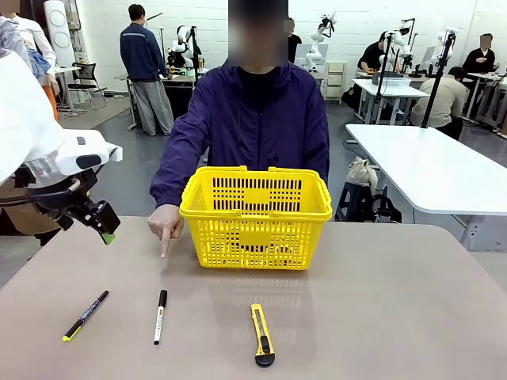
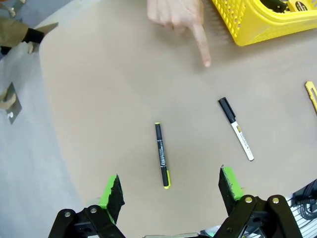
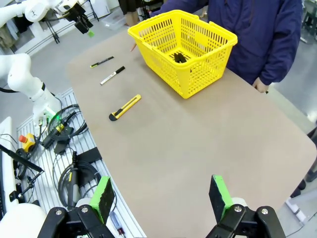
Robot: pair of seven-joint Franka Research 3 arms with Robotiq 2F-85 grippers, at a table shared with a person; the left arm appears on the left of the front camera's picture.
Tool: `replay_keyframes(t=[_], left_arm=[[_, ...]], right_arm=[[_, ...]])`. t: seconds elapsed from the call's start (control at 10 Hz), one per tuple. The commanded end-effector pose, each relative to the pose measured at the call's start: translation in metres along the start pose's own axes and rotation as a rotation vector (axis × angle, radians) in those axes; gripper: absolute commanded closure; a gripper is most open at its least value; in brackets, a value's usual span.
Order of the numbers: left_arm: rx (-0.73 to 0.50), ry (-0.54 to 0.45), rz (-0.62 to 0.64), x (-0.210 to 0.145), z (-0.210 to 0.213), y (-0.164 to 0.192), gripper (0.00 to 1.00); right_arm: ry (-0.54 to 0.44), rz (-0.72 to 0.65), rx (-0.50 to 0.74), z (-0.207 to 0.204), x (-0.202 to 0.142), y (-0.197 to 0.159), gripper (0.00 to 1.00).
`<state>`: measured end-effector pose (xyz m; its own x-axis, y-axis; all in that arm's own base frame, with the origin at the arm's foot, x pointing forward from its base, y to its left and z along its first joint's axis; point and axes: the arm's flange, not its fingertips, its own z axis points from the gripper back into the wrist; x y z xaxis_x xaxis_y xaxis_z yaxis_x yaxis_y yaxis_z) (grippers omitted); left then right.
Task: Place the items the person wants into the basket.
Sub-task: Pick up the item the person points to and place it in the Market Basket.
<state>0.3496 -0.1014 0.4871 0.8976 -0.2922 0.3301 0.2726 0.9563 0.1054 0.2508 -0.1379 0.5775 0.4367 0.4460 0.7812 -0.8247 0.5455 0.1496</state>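
Hovering with jaws wide apart, your left gripper (image 2: pixel 169 178) faces the marker (image 2: pixel 237 131), lying lengthwise ahead, cap farthest.

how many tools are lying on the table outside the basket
3. The black pen with yellow tip lies farthest left, the white marker beside it, and the yellow utility knife on the robot's side of the basket, whose contents are partly hidden.

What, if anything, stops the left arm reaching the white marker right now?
Likely nothing, so yes. The left end effector is open, the white marker lies alone, and the person's pointing hand is apart from it.
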Motion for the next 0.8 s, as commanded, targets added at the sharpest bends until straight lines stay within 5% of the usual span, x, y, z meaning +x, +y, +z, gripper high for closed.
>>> replay_keyframes(t=[0.0,0.7], left_arm=[[0.012,-0.016,-0.009,0.0005,0.0043,0.0034,0.00],[0.012,-0.016,-0.009,0.0005,0.0043,0.0034,0.00]], right_arm=[[-0.017,0.006,0.010,-0.0012,-0.0003,-0.0018,0.00],[-0.017,0.006,0.010,-0.0012,-0.0003,-0.0018,0.00]])
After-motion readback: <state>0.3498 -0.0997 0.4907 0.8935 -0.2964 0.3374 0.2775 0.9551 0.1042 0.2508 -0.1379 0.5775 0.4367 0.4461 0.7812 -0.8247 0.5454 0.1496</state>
